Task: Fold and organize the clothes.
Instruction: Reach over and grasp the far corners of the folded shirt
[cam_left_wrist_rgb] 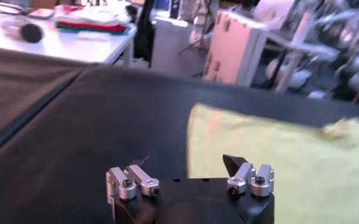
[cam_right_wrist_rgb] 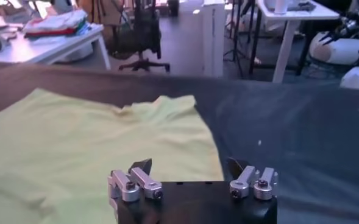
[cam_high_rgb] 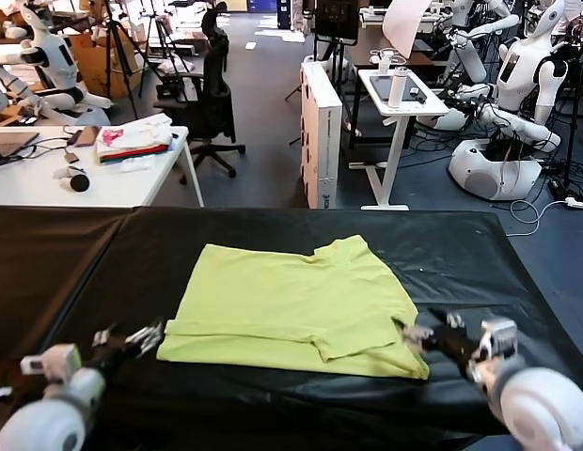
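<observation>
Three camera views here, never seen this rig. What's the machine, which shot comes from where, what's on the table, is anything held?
It is a robot with two arms, each ending in a gripper with two fingers. The wide picture comes from a camera on its head, looking forward and down at a table under a black cloth. The other two come from cameras on its wrists, so each looks out over that arm's own fingers.

On the cloth lies a lime yellow-green T-shirt, partly folded, with the near edge doubled over. The left gripper sits just off the shirt's near left corner. The right gripper is at the near right corner. Both are open and hold nothing; the wrist views show the left fingers and right fingers spread apart with only cloth and shirt beyond them.
</observation>
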Available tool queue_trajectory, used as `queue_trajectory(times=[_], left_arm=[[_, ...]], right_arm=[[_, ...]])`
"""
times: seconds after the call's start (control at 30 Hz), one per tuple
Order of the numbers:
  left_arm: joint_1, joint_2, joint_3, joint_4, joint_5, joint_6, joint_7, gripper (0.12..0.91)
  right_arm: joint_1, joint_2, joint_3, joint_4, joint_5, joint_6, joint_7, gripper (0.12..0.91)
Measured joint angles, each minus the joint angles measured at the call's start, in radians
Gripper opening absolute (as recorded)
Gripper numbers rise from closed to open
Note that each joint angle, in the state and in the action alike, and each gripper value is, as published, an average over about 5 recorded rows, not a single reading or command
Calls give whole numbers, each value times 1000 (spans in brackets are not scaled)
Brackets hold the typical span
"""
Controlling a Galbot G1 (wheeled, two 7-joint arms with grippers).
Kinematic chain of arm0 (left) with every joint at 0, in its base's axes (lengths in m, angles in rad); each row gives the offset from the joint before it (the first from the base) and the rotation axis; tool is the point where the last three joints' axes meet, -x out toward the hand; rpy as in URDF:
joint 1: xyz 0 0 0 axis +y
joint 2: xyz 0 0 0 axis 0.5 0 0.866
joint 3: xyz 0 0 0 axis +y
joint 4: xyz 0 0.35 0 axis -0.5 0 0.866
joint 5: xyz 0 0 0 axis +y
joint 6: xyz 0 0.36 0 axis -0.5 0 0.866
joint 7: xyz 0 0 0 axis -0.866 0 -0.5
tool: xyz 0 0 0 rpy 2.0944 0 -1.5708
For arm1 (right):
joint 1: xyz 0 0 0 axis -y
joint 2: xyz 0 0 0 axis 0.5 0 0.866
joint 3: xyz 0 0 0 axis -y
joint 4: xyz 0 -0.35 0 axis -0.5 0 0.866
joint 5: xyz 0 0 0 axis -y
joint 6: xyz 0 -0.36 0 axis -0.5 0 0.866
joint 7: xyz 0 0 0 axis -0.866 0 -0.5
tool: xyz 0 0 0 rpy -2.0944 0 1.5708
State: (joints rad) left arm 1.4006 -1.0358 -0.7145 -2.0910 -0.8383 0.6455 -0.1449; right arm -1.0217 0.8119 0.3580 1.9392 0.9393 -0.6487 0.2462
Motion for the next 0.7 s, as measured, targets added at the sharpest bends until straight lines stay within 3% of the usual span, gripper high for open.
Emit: queue_trajectory(times=[0.37, 0.7], left_arm=[[-348, 4, 186, 258, -54, 55, 4, 907], [-581, -11, 339, 510, -42, 81, 65, 907]], right_arm=[[260, 86, -179, -293, -11, -29, -29, 907], [450, 138, -350, -479, -61, -33, -133, 907]])
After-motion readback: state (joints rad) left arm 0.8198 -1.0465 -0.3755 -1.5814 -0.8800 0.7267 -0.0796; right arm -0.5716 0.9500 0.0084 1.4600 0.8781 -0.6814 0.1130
